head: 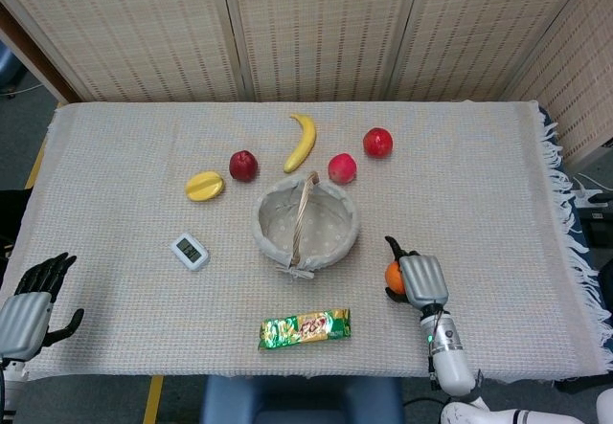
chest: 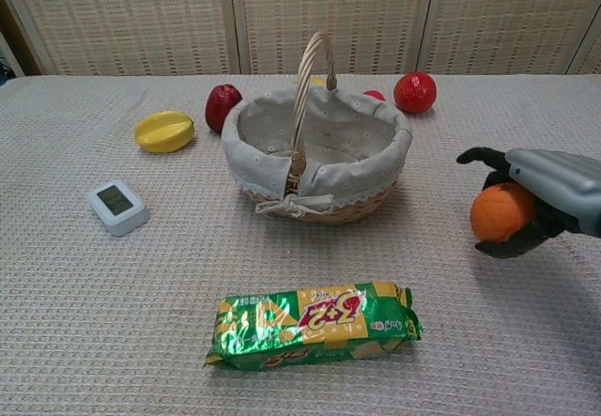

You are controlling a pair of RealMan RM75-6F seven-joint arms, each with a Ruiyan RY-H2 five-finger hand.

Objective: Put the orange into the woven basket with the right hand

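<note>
The orange (chest: 499, 212) is gripped in my right hand (chest: 545, 198), lifted a little above the cloth at the right of the table. From the head view the orange (head: 393, 276) peeks out on the left side of the right hand (head: 419, 278). The woven basket (head: 306, 221) with a pale lining and an upright handle (chest: 310, 87) stands to the left of the hand, with nothing inside it. My left hand (head: 27, 304) hovers at the near left corner, fingers apart and holding nothing.
A green snack packet (head: 305, 327) lies in front of the basket. A white timer (head: 190, 251), a yellow fruit (head: 204, 186), a dark red apple (head: 243, 166), a banana (head: 302, 141) and two red fruits (head: 342, 167) (head: 377, 142) lie around the basket.
</note>
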